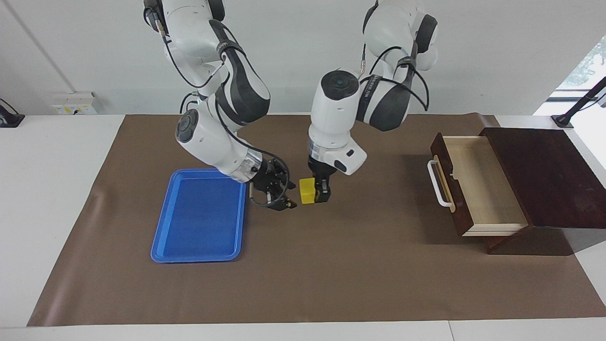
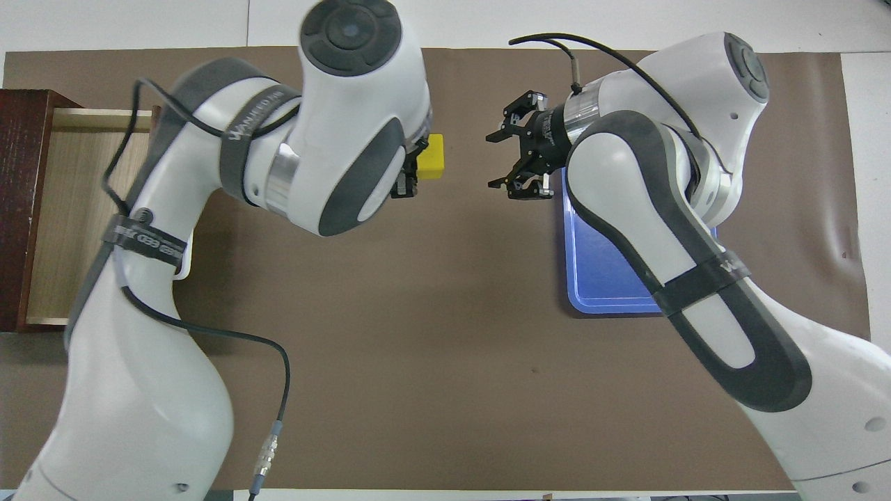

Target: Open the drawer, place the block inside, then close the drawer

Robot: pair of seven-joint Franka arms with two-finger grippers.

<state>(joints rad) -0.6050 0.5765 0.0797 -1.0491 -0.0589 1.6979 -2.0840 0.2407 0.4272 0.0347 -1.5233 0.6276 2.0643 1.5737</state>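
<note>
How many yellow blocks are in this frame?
1: the block is held in the left gripper over the mat, between tray and open drawer. None visible elsewhere.

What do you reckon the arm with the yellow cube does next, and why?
Probably the left gripper, shut on the block, carries it toward the drawer. The drawer is already pulled open and looks empty, and the right gripper is open beside the blue tray, clear of the block.

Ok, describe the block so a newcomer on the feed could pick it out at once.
Start at the blue tray toward the right arm's end of the brown mat. Just off its edge the two claws meet above mid-mat; the left claw is shut on the block. It is a small bright yellow cube, the only yellow thing here.
</note>
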